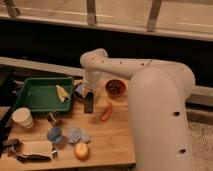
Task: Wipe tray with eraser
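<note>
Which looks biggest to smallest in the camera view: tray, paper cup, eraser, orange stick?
Green tray, paper cup, then eraser and orange stick, too alike to rank. The gripper holds the eraser's far end.

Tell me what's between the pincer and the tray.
A dark bowl sits there, beside the tray, seen in the camera view. The pincer is holding the eraser, which hangs above the table.
</note>
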